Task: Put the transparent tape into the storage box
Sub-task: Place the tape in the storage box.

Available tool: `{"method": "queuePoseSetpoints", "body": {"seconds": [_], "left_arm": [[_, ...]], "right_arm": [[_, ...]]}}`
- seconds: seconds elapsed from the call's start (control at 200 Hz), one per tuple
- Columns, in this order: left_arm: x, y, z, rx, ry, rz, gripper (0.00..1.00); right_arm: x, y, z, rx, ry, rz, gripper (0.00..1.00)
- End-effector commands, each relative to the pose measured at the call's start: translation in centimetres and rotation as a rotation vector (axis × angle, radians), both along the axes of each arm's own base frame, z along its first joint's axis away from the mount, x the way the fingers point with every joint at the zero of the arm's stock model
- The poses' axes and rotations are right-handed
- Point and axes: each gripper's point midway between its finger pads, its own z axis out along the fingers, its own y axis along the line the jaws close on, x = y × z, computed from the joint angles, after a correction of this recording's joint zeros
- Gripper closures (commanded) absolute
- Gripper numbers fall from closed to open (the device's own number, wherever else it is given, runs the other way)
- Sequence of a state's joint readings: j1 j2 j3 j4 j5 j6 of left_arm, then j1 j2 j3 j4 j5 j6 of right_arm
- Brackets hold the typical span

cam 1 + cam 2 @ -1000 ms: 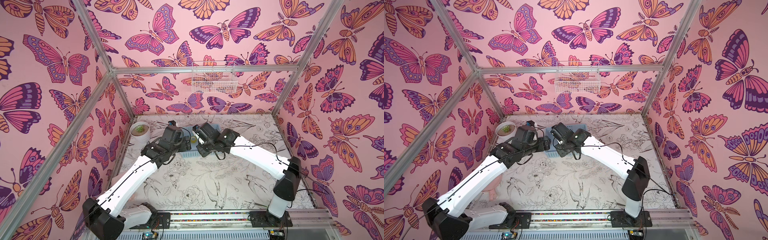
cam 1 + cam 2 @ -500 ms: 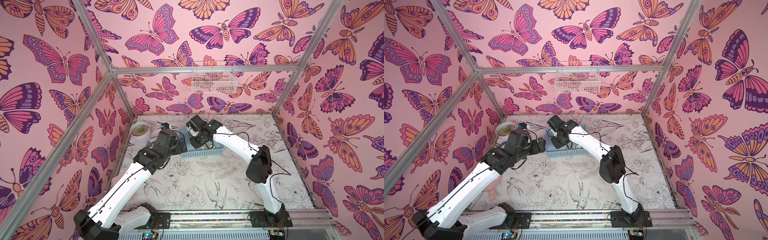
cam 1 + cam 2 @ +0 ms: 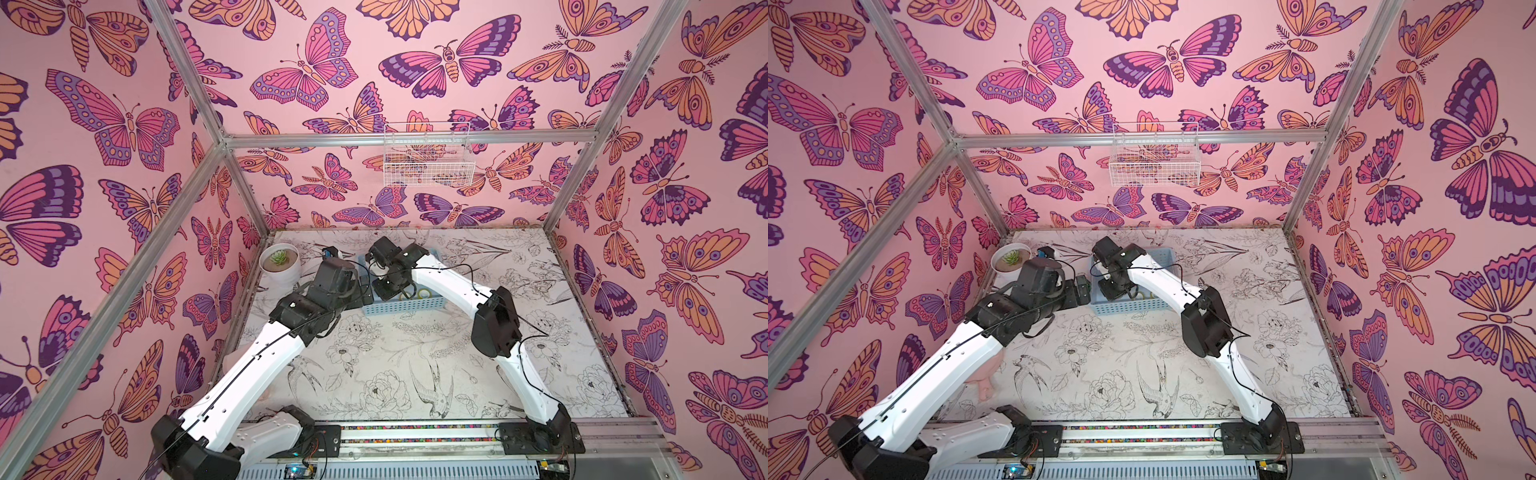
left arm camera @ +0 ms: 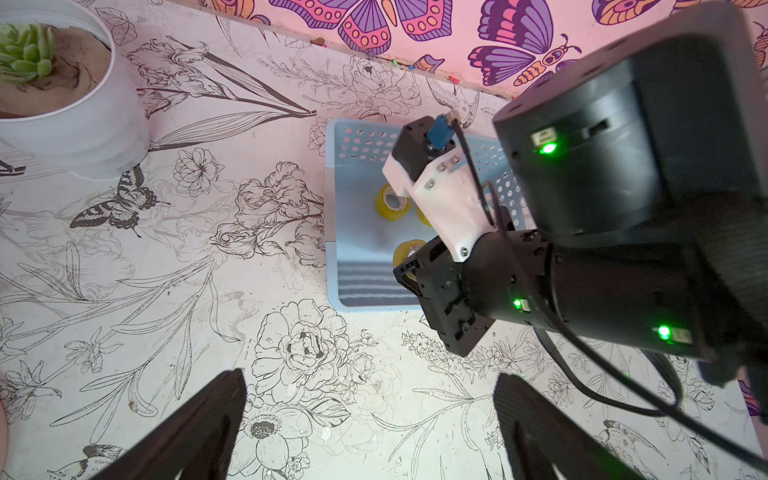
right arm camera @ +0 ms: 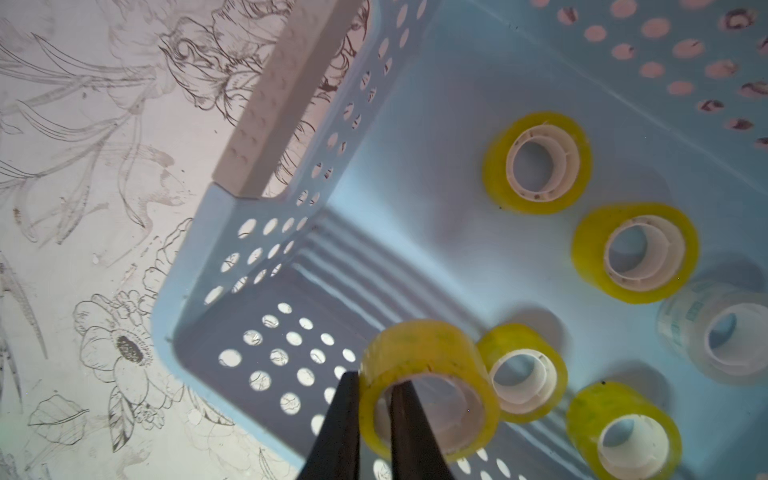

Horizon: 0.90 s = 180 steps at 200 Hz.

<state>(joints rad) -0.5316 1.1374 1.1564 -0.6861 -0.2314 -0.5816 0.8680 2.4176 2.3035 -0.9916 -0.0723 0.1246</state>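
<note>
The storage box (image 5: 257,332) is a light blue perforated basket, seen in both top views (image 3: 405,306) (image 3: 1125,307) at the table's back middle. My right gripper (image 5: 374,382) hangs over its inside, shut on the wall of a yellow transparent tape roll (image 5: 428,353), one finger inside the ring and one outside. Several more rolls lie on the box floor, yellow ones (image 5: 538,162) (image 5: 636,253) and a colourless one (image 5: 723,332). My left gripper (image 4: 370,390) is open and empty above bare table, just left of the box (image 4: 332,208).
A round white plant pot (image 3: 279,266) (image 4: 62,104) stands at the back left corner. A white wire basket (image 3: 428,162) hangs on the back wall. A pink thing (image 3: 984,382) lies under the left arm near the front left.
The left arm has moved only slightly to the left, close beside the box. The right arm's gripper has come down over the box.
</note>
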Motion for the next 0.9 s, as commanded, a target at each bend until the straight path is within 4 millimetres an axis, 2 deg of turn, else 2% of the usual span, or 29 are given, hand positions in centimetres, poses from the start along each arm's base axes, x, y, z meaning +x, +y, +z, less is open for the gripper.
{"method": "queuePoseSetpoints", "body": {"seconds": [0.0, 0.346, 0.726, 0.896], "left_arm": [[-0.1, 0.3, -1.0, 0.017, 0.040, 0.002, 0.00], [0.3, 0.1, -1.4, 0.014, 0.060, -0.008, 0.00], [0.5, 0.1, -1.7, 0.012, 0.072, -0.012, 0.00], [0.7, 0.0, -2.0, 0.012, 0.075, -0.012, 0.00]], "right_arm": [[0.6, 0.6, -0.1, 0.019, -0.012, 0.020, 1.00], [0.8, 0.4, -3.4, -0.030, 0.014, 0.019, 1.00], [1.0, -0.4, -5.9, -0.082, 0.041, 0.001, 0.99], [1.0, -0.8, -6.6, -0.110, 0.051, -0.001, 0.95]]}}
